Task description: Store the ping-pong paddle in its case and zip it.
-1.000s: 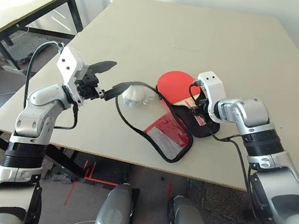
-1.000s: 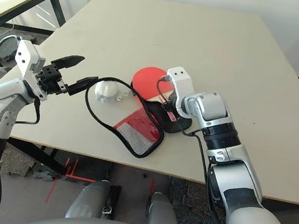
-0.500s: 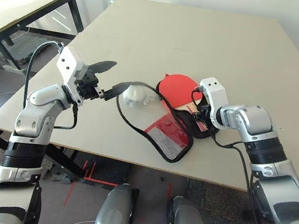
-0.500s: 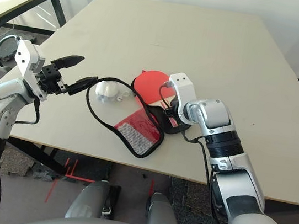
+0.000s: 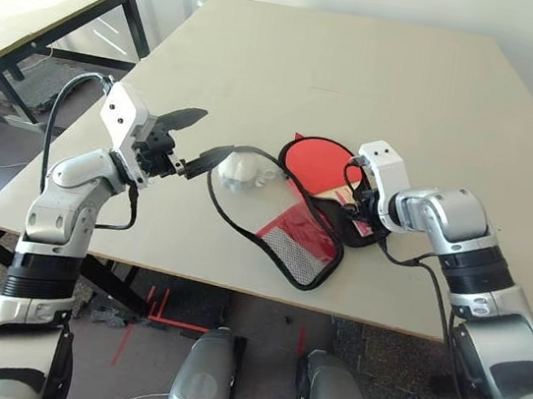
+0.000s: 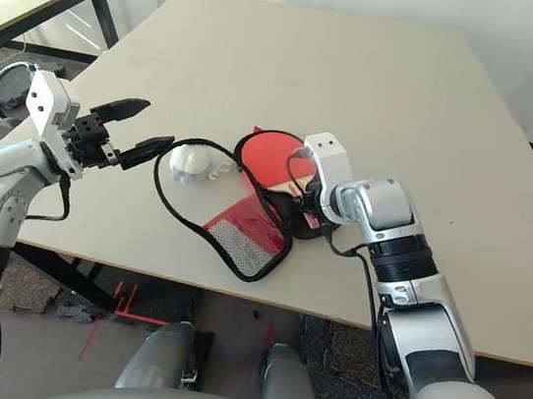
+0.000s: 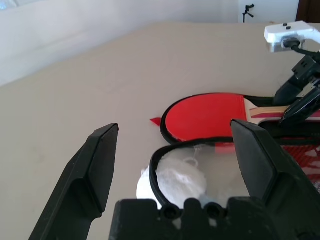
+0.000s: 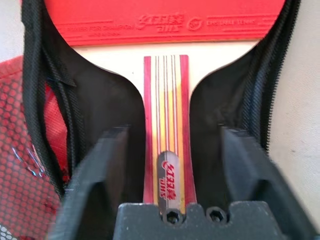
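Over the bat's handle [image 8: 170,125], the right gripper [image 8: 172,150] stands spread, gripping nothing. The bat [image 5: 319,165] lies seated inside the open case [image 6: 302,226]. Remaining: fold the cover flap [image 6: 246,241] over the bat; zip.

silver forearms [image 5: 455,214], black ribbed bands [image 5: 473,270], white wrist housings [image 5: 127,120] with dark dots, black cables [image 5: 51,135], black grippers [image 6: 147,128]

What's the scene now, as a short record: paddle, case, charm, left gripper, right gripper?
paddle: lying in the open case, red face up
case: unzipped, mesh-pocket flap folded out beside the paddle
charm: white, fluffy, on the table near the flap
left gripper: jaws open, by the flap's rim
right gripper: jaws open, either side of the handle
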Action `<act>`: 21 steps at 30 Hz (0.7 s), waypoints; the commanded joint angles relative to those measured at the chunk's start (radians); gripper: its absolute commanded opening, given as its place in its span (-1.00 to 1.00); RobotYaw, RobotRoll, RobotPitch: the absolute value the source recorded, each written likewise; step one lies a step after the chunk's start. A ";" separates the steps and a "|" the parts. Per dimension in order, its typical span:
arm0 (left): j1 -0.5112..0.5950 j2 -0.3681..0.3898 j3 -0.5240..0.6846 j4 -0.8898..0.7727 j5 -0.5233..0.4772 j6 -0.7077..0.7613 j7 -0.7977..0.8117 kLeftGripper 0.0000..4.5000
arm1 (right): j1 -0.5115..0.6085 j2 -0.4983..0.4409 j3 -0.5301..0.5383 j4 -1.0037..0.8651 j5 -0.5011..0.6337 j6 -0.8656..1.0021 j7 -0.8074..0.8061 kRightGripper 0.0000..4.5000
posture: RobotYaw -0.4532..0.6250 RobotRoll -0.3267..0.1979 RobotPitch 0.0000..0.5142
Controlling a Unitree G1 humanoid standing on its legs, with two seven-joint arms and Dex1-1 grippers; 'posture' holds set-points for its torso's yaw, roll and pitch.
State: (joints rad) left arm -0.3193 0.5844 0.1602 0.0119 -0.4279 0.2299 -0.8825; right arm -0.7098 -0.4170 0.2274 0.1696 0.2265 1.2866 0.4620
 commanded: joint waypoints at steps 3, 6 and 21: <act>0.062 0.088 0.045 0.009 -0.012 0.051 -0.038 1.00 | 0.018 -0.063 -0.015 -0.121 0.028 -0.053 0.068 0.99 | 0.26 0.25 -0.90; 0.105 0.144 0.023 0.032 0.022 0.067 -0.062 1.00 | 0.051 -0.079 -0.087 -0.163 0.068 -0.143 0.120 0.99 | 0.26 0.25 -0.90; 0.071 0.103 -0.166 0.096 0.177 0.162 -0.009 1.00 | 0.125 -0.230 -0.255 0.055 0.010 -0.708 0.230 0.99 | 0.17 0.25 -0.91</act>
State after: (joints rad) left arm -0.2156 0.7055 0.0129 0.1006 -0.2459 0.3814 -0.9059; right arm -0.5977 -0.6399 -0.0081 0.1990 0.2521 0.6028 0.7076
